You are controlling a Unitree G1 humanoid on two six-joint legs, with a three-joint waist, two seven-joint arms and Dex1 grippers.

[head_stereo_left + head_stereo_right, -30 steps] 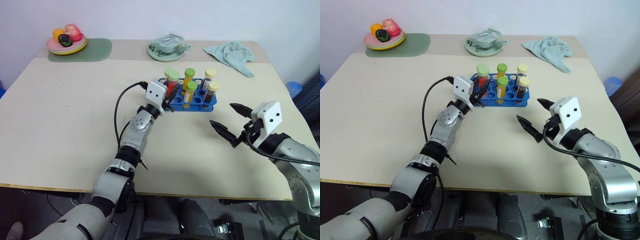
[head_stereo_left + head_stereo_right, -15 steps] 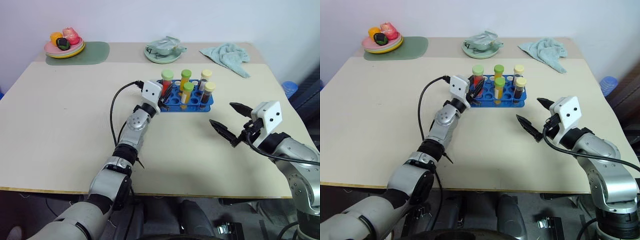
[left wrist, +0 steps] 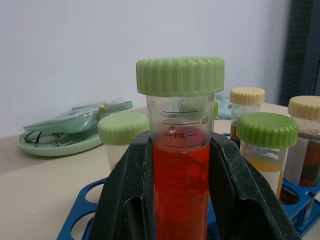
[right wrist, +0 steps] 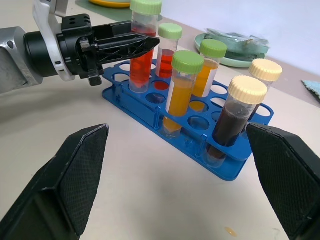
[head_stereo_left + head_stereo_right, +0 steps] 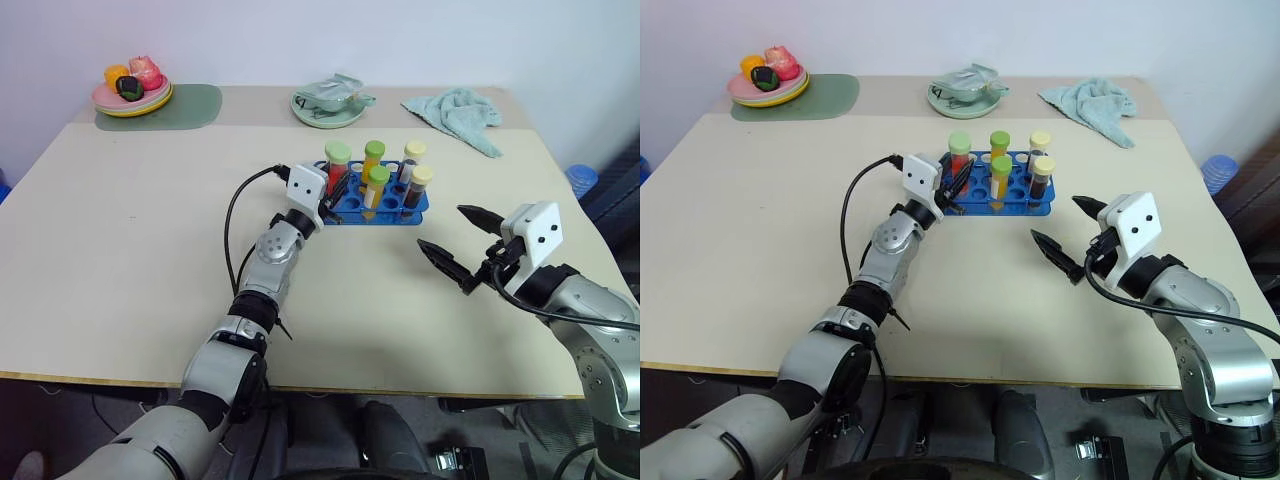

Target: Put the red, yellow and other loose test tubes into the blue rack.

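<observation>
The left claw (image 4: 134,46) clamps a red tube (image 4: 143,47) standing in the blue rack (image 4: 200,142).

The blue rack (image 4: 200,135) is seen to be of smooth, glossy plastic. The red tube (image 3: 180,165) is of clear plastic printed with graduations, under a ribbed matt green cap (image 3: 180,75). Matt black ridged plastic is shown by the left gripper (image 3: 180,210). Finely textured black pads (image 4: 82,175) are borne by the right gripper (image 5: 468,250). The table (image 5: 140,250) is matt and smooth. Soft, crumpled cloth (image 5: 455,110) lies at the far right.
</observation>
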